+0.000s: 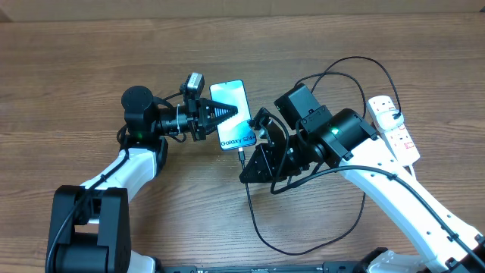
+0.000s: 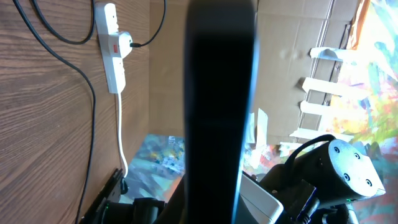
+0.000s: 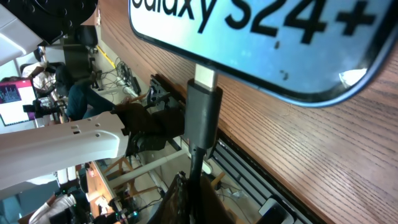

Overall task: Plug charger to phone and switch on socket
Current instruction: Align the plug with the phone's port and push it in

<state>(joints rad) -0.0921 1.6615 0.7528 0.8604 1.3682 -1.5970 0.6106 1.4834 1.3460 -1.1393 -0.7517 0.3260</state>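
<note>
The phone (image 1: 236,135) is held above the table's middle, its light screen reading "Galaxy S24+". My left gripper (image 1: 226,114) is shut on the phone's upper part. In the left wrist view the phone (image 2: 217,93) is a dark upright bar between the jaws. My right gripper (image 1: 248,168) is shut on the charger (image 1: 258,220) cable just behind its connector (image 3: 202,115). The connector's metal tip (image 3: 205,78) is at the port in the phone's (image 3: 261,37) bottom edge, and part of the tip still shows. The socket (image 1: 395,127) lies at the right with the charger's adapter (image 1: 392,114) plugged in.
The black cable loops over the table in front of and behind my right arm (image 1: 394,182). The socket (image 2: 113,53) with its white cord (image 2: 121,137) also shows in the left wrist view. Cardboard walls stand beyond the table's far edge.
</note>
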